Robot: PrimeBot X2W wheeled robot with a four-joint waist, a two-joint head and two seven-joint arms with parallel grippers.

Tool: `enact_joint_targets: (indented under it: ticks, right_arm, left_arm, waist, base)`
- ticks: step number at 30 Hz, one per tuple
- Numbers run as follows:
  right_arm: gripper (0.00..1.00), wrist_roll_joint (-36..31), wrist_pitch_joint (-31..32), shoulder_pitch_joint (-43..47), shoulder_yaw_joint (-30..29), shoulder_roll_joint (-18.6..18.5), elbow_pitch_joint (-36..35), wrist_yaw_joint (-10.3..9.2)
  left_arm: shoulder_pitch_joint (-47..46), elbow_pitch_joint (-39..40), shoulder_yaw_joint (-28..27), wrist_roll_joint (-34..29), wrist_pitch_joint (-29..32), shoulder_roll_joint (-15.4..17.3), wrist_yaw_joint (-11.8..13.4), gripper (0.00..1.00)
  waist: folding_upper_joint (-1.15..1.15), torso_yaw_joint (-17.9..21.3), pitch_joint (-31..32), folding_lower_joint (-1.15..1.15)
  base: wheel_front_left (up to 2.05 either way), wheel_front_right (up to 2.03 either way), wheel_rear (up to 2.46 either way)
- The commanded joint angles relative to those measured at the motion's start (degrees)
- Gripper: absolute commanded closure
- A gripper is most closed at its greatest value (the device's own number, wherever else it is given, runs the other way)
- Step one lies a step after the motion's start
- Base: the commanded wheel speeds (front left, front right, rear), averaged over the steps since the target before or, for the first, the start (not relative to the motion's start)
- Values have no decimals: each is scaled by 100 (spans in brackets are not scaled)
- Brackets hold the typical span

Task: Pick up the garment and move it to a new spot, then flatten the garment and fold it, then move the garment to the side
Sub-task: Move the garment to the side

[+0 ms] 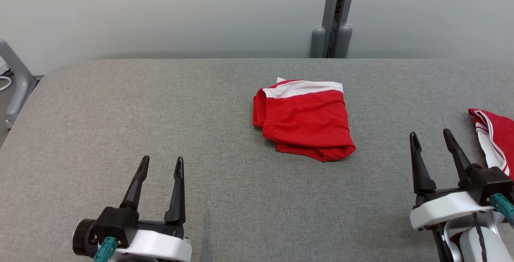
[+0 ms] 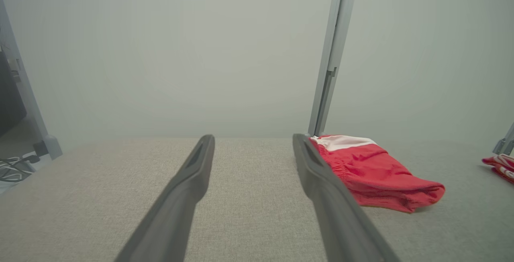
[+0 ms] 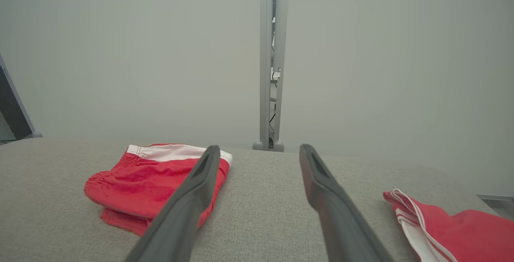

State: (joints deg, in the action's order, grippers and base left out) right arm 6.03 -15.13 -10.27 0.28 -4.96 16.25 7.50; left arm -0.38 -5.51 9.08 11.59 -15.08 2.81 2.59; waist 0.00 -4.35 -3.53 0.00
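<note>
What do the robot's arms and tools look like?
The left tool and right tool each have two long, tapered dark fingers on black mounts, a white curved wrist shell and a teal connector. The right forearm is pale with a dark stripe.

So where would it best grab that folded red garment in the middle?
Probably the folded red garment by its thick near edge, coming low from the robot's side; the layers stack up there, so one pinch should catch them all.

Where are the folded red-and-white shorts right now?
Head view: the folded red-and-white shorts lie just right of centre on the grey fabric table, in front of the grey post, left of the second red garment.
</note>
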Motion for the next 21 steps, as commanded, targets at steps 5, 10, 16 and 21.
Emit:
enact_joint_targets:
  ticks: [5,10,16,21]
  right_arm:
    - [0,-3,-4,-8,30,10,73,-1]
    - [0,1,-3,-14,53,11,127,-1]
    - [0,8,-3,-41,15,0,185,-1]
    - [0,2,-3,-39,-38,-1,228,-1]
  left_arm:
    - [-12,-42,17,-44,-1,22,13,0]
    - [-15,-67,17,-27,-1,22,29,0]
    - [-18,-83,24,-7,-1,22,36,0]
    - [-5,-96,33,1,-1,22,42,0]
  waist:
    - [0,-26,1,0]
    - [0,-41,13,0]
    - [0,-53,23,0]
    - [0,-64,44,0]
  base:
    - [0,0,0]
    - [0,0,0]
    - [0,0,0]
    - [0,0,0]
